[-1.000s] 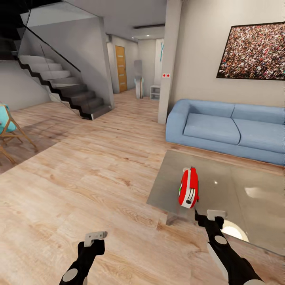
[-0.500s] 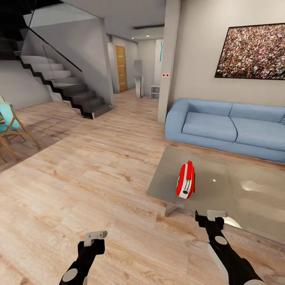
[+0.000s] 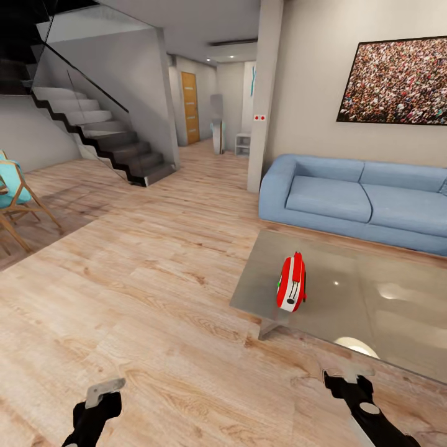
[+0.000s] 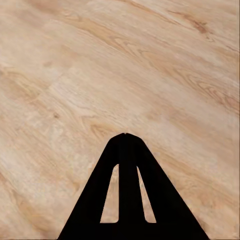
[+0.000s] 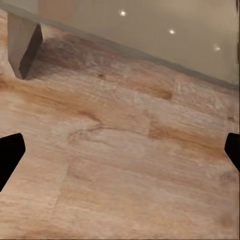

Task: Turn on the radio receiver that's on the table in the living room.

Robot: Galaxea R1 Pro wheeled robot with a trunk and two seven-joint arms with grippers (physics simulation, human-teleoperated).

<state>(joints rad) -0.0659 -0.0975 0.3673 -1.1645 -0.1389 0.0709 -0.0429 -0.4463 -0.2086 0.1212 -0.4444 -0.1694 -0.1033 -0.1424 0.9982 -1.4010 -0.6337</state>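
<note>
The red radio receiver [image 3: 292,282], striped white, stands on edge near the left end of the glossy grey table [image 3: 354,292]; its dark dial is at its near end. Both grippers hang low over the wooden floor, short of the table and apart from the radio. My left gripper [image 3: 103,391] has its fingers pressed together to a point [image 4: 125,136], so it is shut and empty. Just before the table's near edge, my right gripper [image 3: 351,377] is open [image 5: 122,149], its fingertips [image 5: 11,150] wide apart. The right wrist view looks at the table's edge [image 5: 150,27] and a leg [image 5: 24,46].
A blue sofa [image 3: 366,202] runs behind the table against the wall. A pillar [image 3: 267,93] stands at its left end. A staircase [image 3: 93,130] rises at the far left, and a wooden chair with a teal cushion [image 3: 12,198] sits at the left edge. Wooden floor [image 3: 143,279] spreads left of the table.
Both arms have dropped toward the bottom of the head view since half a second ago. The camera shifted slightly before that. The radio has stayed in place.
</note>
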